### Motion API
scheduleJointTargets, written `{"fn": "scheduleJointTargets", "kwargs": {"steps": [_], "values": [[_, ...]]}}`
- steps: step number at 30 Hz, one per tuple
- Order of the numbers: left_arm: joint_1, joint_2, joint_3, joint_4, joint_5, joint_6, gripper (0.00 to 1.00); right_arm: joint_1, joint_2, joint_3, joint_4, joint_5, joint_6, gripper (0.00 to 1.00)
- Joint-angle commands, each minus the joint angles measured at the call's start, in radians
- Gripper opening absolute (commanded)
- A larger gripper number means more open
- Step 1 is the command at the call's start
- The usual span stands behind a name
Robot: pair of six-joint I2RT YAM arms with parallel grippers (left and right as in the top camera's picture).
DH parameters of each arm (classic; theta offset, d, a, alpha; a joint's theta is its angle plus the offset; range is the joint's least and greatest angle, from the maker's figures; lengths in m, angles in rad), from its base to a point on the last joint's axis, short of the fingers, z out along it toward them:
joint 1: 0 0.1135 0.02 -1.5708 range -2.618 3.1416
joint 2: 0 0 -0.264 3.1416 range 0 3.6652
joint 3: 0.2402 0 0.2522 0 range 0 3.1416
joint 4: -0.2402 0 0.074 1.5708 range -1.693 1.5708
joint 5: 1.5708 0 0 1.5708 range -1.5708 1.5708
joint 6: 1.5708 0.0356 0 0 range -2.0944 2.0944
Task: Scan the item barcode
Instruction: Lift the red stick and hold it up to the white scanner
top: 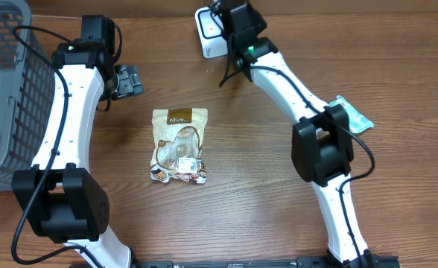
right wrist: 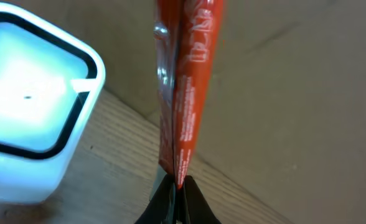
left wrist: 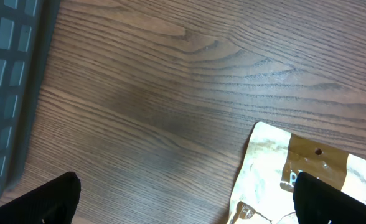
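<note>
Red packet (right wrist: 189, 74) stands edge-on in the right wrist view, its bottom edge pinched between the pressed-together fingers of the right gripper (right wrist: 178, 190). It hangs just beside the white scanner (right wrist: 27, 106), whose window glows pale. From above, that arm reaches to the far edge of the table (top: 249, 171), with the gripper right next to the scanner. The left gripper (top: 127, 80) sits spread wide and holds nothing, well above the wood just beyond the top of a tan snack pouch (top: 179, 145) lying flat mid-table. A grey basket (top: 10, 97) fills the left end, and a teal packet (top: 353, 113) lies by the right arm.
</note>
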Motion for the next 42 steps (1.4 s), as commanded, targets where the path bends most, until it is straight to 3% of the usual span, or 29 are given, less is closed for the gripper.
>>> {"fn": "scheduleJointTargets", "kwargs": {"steps": [1,8,30,37,42], "values": [[-0.007,-0.017,0.016,-0.002,-0.01,0.022,1.0,0.041,0.053,0.005,0.071,0.098,-0.139,0.04],[-0.007,-0.017,0.016,-0.002,-0.01,0.022,0.99,0.066,0.134,0.005,0.122,0.169,-0.258,0.04],[-0.007,-0.017,0.016,-0.002,-0.01,0.022,1.0,0.07,0.112,-0.003,0.096,0.271,-0.247,0.03],[-0.007,-0.017,0.016,-0.002,-0.01,0.022,1.0,0.07,-0.047,-0.003,0.008,0.271,-0.082,0.03],[-0.007,-0.017,0.016,-0.002,-0.01,0.022,0.99,0.091,-0.185,-0.003,-0.267,0.271,0.188,0.03]]}}
